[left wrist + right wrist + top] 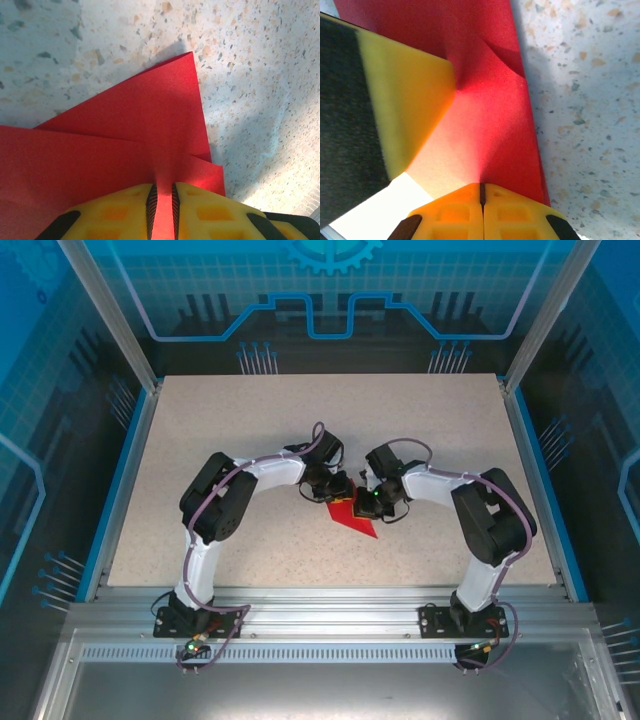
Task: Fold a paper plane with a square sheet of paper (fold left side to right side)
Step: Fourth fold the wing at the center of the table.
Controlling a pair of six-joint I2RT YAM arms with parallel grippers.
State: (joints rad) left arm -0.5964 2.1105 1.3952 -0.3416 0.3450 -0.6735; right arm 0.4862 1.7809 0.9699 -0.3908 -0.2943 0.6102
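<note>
The square sheet of paper is bright red and folded into a pointed, layered shape at the table's middle, its tip towards the near right. My left gripper meets it from the left. In the left wrist view the yellow jaws are slightly open over the paper, with flat layers fanning out beyond. My right gripper meets the paper from the right. Its jaws are pressed together on the paper's crease, with the left gripper's yellow finger close beside.
The speckled beige table stretches wide round the paper on every side. Blue rails border its left and right edges. An aluminium frame with both arm bases runs along the near edge. Both arms bend inward, wrists nearly touching.
</note>
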